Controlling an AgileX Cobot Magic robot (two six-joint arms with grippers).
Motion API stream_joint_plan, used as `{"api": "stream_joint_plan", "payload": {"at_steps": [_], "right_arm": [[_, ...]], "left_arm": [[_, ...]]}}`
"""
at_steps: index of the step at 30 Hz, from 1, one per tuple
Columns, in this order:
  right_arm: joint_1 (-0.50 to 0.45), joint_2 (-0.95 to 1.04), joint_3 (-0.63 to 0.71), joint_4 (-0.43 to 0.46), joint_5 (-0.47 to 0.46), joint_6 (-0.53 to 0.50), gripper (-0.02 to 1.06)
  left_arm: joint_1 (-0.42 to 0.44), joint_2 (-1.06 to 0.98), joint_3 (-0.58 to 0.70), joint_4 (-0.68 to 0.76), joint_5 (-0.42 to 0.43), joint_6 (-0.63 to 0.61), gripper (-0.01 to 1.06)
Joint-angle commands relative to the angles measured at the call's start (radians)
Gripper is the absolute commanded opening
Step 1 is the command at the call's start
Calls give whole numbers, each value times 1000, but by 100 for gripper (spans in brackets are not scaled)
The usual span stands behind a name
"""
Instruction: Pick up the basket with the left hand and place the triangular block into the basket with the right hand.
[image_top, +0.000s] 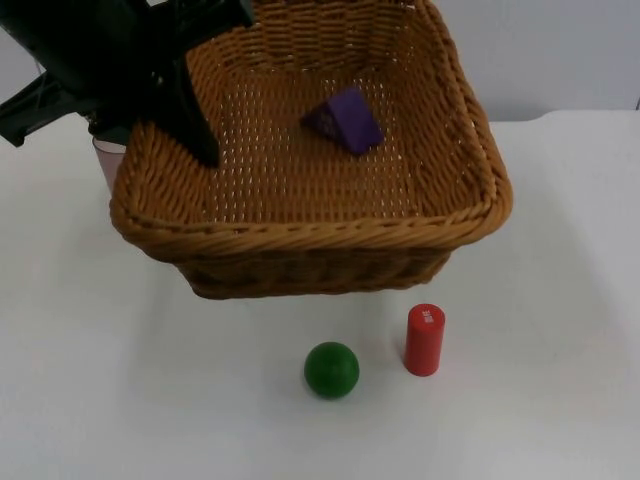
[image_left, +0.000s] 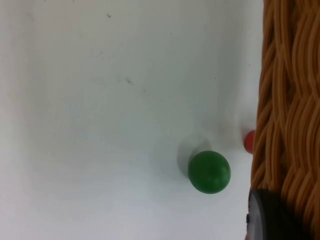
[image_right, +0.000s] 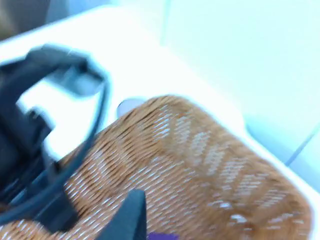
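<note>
The left gripper (image_top: 195, 125) comes in from the upper left of the top view and pinches the left rim of the one wicker basket (image_top: 300, 235), one black finger reaching down inside the wall. The basket hangs lifted above the white table (image_top: 110, 400), tilted a little, and casts a soft shadow beneath its front wall. In the left wrist view the woven rim (image_left: 287, 100) runs beside the black fingertip (image_left: 267, 217).

Inside the basket, on the woven floor toward the back and slightly right of centre in the top view, lies one purple triangular block (image_top: 345, 120). It rests on a side, apart from all four walls. A sliver of purple (image_right: 160, 236) also shows in the right wrist view, next to that arm's black fingertip (image_right: 127, 215).

The right gripper looks down on the basket (image_right: 200, 165) from above; its fingers are spread.

On the table in front of the basket stand two loose things: one green ball (image_top: 331, 369) at lower centre and one red cylinder (image_top: 424, 340), upright, just to the right of it and not touching. Both appear in the left wrist view too, the ball (image_left: 209, 172) whole, the cylinder (image_left: 249, 141) half hidden by the basket.

One pale pink cup (image_top: 106, 160) peeks out behind the basket's left corner, mostly hidden.
</note>
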Motion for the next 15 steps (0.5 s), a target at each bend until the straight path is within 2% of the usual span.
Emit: {"api": "stream_joint_plan", "payload": {"at_steps": [1, 2, 7, 8, 12, 13, 15], "right_arm": [[-118, -59, -2, 69, 7, 22, 105], [-118, -59, -2, 69, 7, 22, 105], [-372, -114, -2, 133, 67, -1, 105], [-372, -114, -2, 133, 67, -1, 105], [-544, -151, -2, 121, 124, -16, 105], [-544, -151, -2, 121, 124, -16, 105], [-612, -168, -2, 111, 151, -4, 105]], "left_arm": [[-6, -20, -4, -19, -19, 0, 0], [-6, -20, -4, -19, -19, 0, 0], [-6, -20, -4, -19, -31, 0, 0], [-6, -20, -4, -19, -31, 0, 0], [-6, -20, -4, -21, -33, 0, 0], [-6, -20, -4, -21, -33, 0, 0], [-6, -20, -4, -21, -33, 0, 0]]}}
